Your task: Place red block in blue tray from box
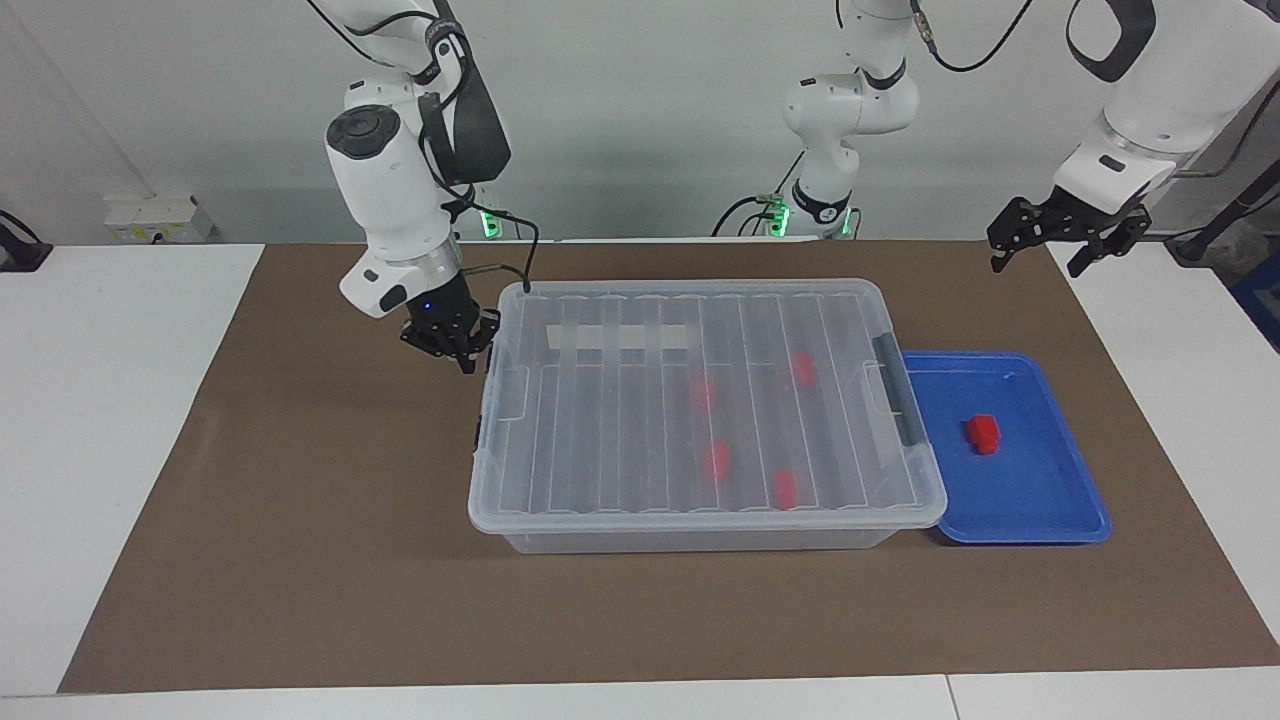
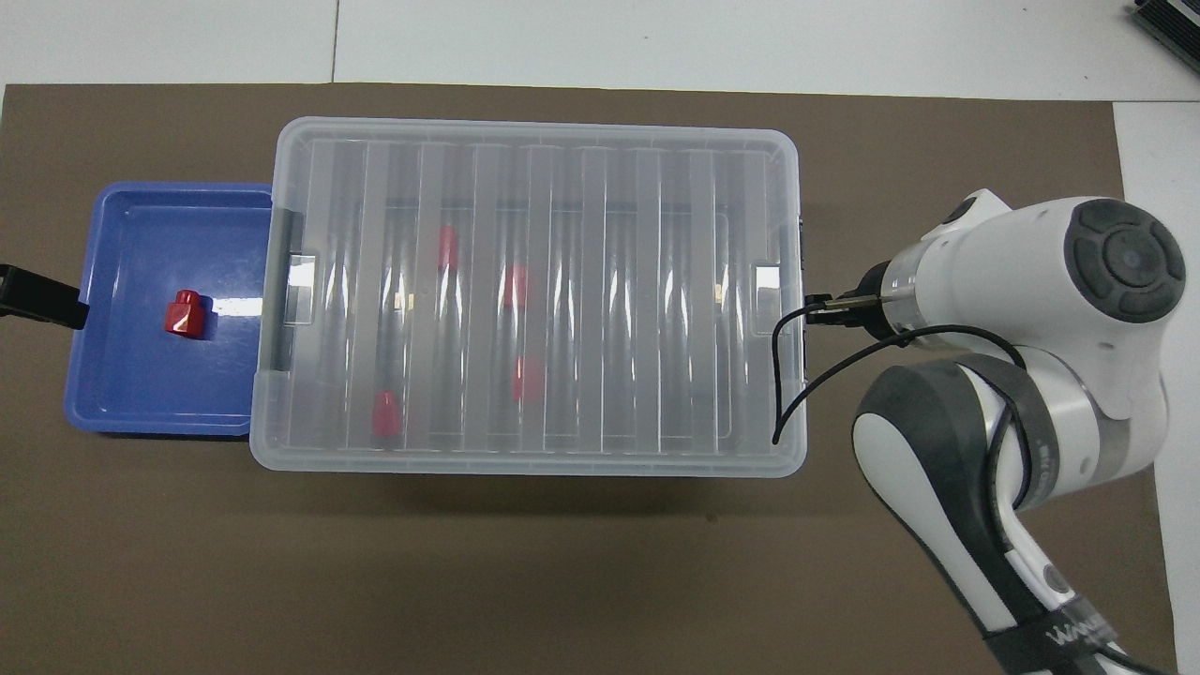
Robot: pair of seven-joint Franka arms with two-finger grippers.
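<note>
The clear box (image 1: 700,522) lies in the middle of the mat with its ribbed lid on; it also shows in the overhead view (image 2: 525,141). Several red blocks (image 1: 715,462) show through the lid. One red block (image 1: 983,433) sits in the blue tray (image 1: 1040,505), which stands beside the box toward the left arm's end. The overhead view shows the same block (image 2: 186,313) and tray (image 2: 141,398). My right gripper (image 1: 455,345) is low at the box's other end, close to its rim. My left gripper (image 1: 1065,240) is open and empty, raised near the tray.
A black latch (image 1: 893,390) sits on the box's end next to the tray, and a whitish label strip (image 1: 617,338) on the lid. A brown mat (image 1: 300,520) covers the table. The right arm's cable (image 2: 783,375) hangs over the box's corner.
</note>
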